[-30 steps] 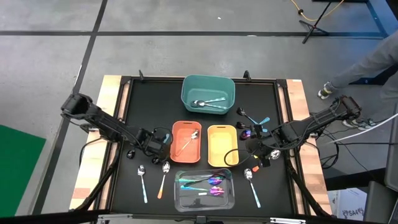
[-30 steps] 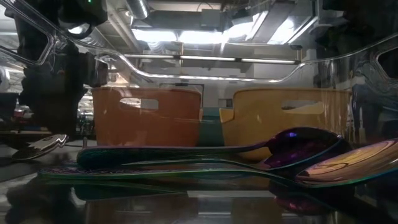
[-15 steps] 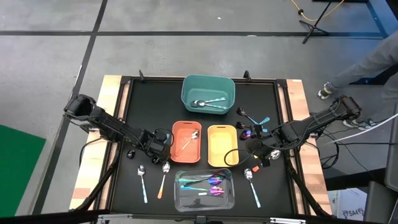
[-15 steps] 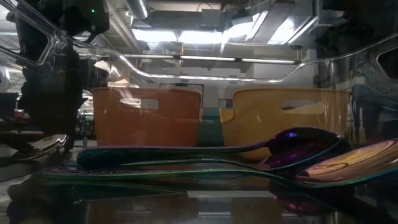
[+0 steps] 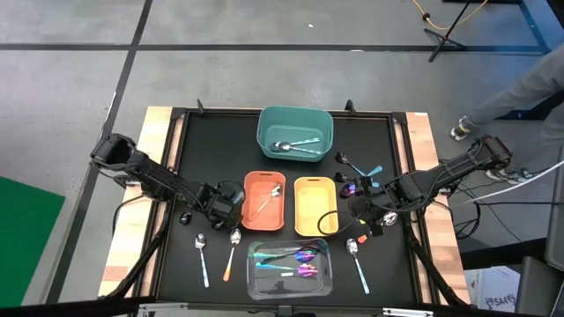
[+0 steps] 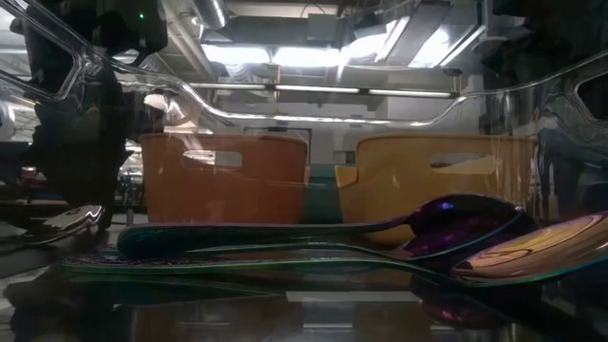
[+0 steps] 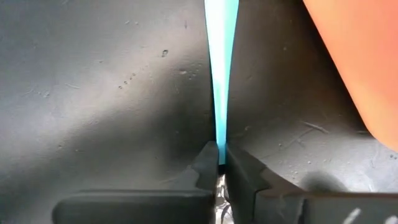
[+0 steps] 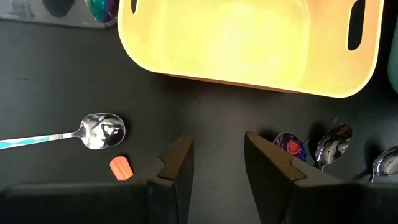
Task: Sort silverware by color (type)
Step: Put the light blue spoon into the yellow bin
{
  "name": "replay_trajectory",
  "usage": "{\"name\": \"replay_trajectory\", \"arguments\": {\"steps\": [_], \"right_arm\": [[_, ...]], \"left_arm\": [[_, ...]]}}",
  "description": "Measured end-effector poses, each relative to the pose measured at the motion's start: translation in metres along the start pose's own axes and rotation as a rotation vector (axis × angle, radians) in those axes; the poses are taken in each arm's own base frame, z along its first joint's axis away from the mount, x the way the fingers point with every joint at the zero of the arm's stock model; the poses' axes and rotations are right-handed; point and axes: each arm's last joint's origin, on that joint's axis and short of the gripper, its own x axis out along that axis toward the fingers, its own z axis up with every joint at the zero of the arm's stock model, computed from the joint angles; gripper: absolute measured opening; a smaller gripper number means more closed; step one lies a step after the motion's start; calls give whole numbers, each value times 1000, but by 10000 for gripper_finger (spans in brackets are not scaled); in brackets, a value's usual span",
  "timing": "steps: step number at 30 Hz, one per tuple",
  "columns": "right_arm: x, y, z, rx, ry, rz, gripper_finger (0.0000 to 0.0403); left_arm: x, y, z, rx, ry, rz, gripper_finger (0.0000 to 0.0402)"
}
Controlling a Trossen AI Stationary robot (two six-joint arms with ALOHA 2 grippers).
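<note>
- Pinched together on a teal spoon handle [image 7: 221,93], my left jaws show the thin strip caught between both fingers [image 7: 208,165] in the left wrist view, over the black mat [image 7: 93,93], with the orange bin [image 7: 354,62] just beside.
- High view: my left gripper [image 5: 227,204] sits low beside the orange bin [image 5: 249,189], which holds one orange-handled spoon [image 5: 264,202]. Two spoons, a teal-handled one [image 5: 203,257] and an orange-handled one [image 5: 231,253], lie on the mat near it; I cannot tell from above which utensil I hold. The teal bin [image 5: 264,123] has silver spoons with teal handles [image 5: 297,146], the yellow bin [image 5: 315,205] looks bare, and the clear bin [image 5: 256,282] holds the iridescent spoons [image 5: 295,258]. My right gripper [image 5: 377,210] waits among the utensils by the yellow bin.
- Low view: iridescent spoons [image 6: 456,223] fill the front; the orange bin [image 6: 223,176] and yellow bin [image 6: 437,176] stand behind.
- Right wrist view: my right jaws stand spread over bare mat, gripping nothing; a teal-handled spoon [image 8: 93,132], an orange tip [image 8: 121,167] and several spoon bowls [image 8: 333,144] lie near the yellow bin [image 8: 249,43].
- I judge this the grasp step for a teal-handled piece. Next calls for a straight lift, then a carry over the orange bin, keeping the thin handle from slipping.
</note>
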Motion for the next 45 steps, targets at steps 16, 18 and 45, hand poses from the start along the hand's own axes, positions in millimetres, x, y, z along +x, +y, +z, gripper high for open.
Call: {"name": "replay_trajectory", "arguments": {"steps": [16, 18, 45], "right_arm": [[0, 0, 0, -1, 0, 0, 129], [0, 0, 0, -1, 0, 0, 129], [-1, 0, 1, -2, -2, 0, 129]], "left_arm": [[-34, -2, 8, 44, 0, 241, 4], [-45, -5, 12, 57, -37, 280, 4], [-149, -79, 123, 986, -684, 201, 2]]}}
